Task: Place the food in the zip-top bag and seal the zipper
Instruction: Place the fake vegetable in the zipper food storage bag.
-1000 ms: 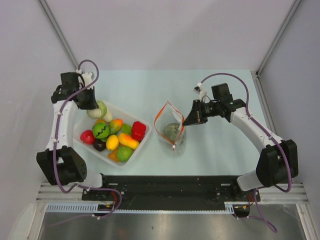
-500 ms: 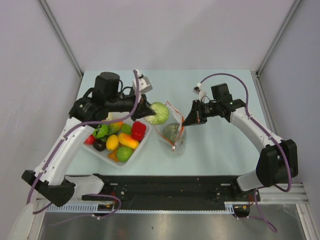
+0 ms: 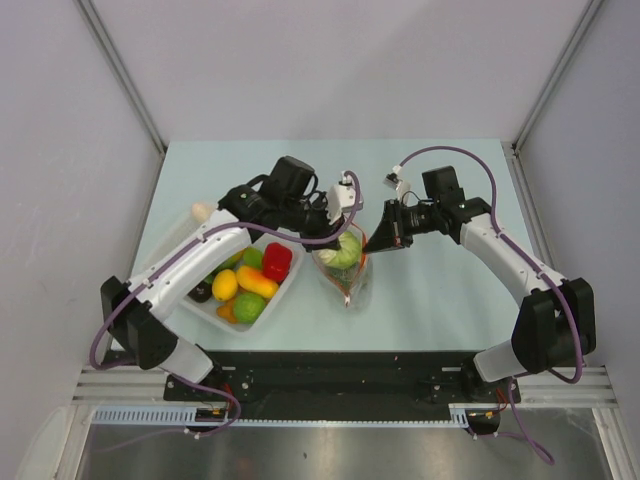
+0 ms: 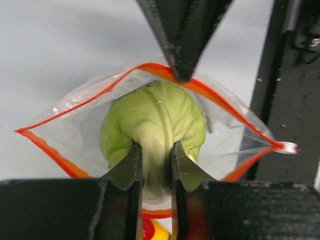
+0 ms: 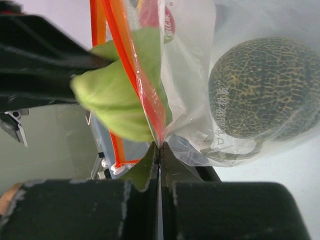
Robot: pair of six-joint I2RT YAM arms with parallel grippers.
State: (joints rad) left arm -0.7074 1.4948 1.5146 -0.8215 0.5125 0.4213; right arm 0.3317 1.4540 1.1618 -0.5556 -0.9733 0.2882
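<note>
The pale green cabbage head [image 4: 155, 122] hangs in the open mouth of the zip-top bag [image 4: 75, 125], and my left gripper [image 4: 154, 162] is shut on its stem. The orange-red zipper [image 4: 60, 117] rings it, its white end piece [image 4: 290, 146] at the near side. My right gripper [image 5: 160, 148] is shut on the bag's right rim [image 5: 150, 107]. Inside the bag [image 5: 195, 75] lies the mottled grey-green ball [image 5: 262, 90]. From above, the cabbage [image 3: 347, 252] sits between the left gripper [image 3: 338, 240] and the right gripper [image 3: 373, 240]. A bright green fruit [image 3: 249, 307] lies in the tray.
The clear tray [image 3: 284, 291] to the left of the bag holds a red pepper [image 3: 276, 260], a yellow lemon [image 3: 225, 285] and other toy produce. A small pale object [image 3: 203, 210] lies in the far corner of the tray. The black base rail [image 3: 330, 365] runs along the near edge.
My left arm swung right from the tray, carrying the cabbage over to the bag's mouth. The right gripper stayed in place, pinching the bag's rim.
</note>
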